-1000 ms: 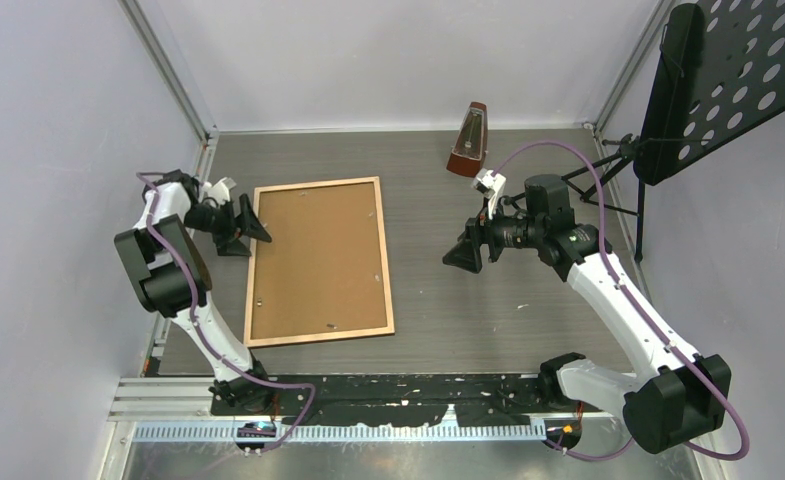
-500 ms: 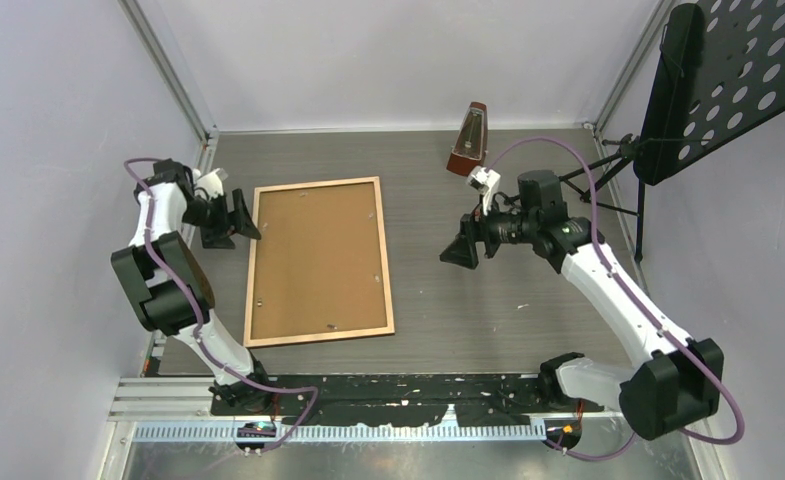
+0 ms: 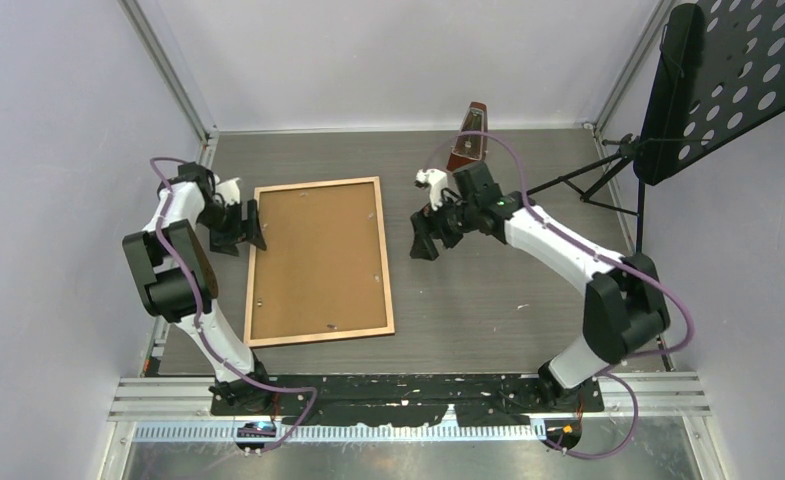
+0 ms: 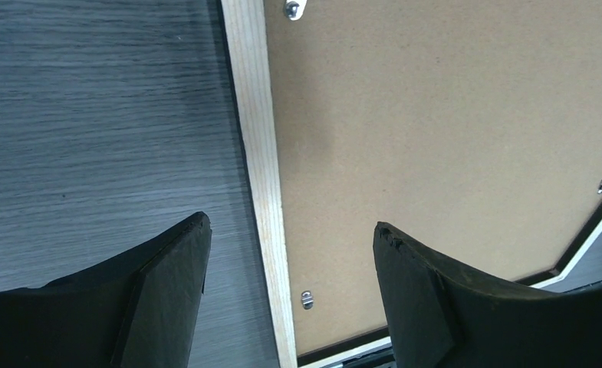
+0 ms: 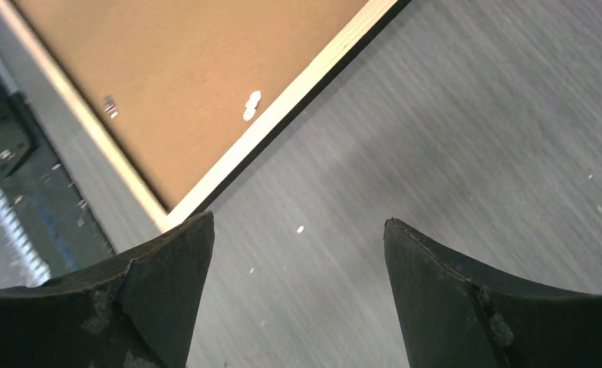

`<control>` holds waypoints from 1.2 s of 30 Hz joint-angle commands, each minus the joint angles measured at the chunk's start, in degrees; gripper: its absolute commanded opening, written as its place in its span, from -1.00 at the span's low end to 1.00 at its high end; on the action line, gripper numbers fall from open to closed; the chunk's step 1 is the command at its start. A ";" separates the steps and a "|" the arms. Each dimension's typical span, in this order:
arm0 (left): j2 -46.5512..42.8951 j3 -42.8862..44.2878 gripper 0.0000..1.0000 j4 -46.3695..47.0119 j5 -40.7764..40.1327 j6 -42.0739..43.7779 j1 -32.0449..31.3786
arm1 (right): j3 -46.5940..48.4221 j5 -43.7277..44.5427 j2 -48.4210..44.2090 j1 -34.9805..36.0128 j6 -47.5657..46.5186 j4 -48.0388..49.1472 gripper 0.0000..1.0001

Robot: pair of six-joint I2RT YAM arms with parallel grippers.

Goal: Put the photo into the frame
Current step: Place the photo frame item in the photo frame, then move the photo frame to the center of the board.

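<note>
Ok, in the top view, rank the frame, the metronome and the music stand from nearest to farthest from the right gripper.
1. Frame, just left of the right gripper.
2. Metronome, behind it by the back wall.
3. Music stand, far right corner.

right of the light wood-bordered rectangular picture frame (image 4: 261,153) the grey wood-grain table (image 3: 498,300) lies bare around the spread right gripper (image 3: 423,240). a dark red pyramid-shaped metronome (image 3: 469,142) stands at the far edge; a black perforated music stand (image 3: 680,90) crowds the far right corner. left of the frame, only a narrow strip holds the spread left gripper (image 4: 290,230).
</note>
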 commanded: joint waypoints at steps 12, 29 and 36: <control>1.57 -1.06 0.44 2.80 -2.19 0.49 -0.86 | 14.91 15.79 21.29 6.23 6.70 2.53 0.71; -1.37 -1.31 0.42 2.01 -2.49 1.39 -0.86 | 27.71 13.76 35.27 8.67 14.73 2.15 0.59; -2.37 -1.35 0.42 1.71 -2.63 1.88 -0.86 | 28.63 13.21 38.03 9.27 17.01 2.43 0.32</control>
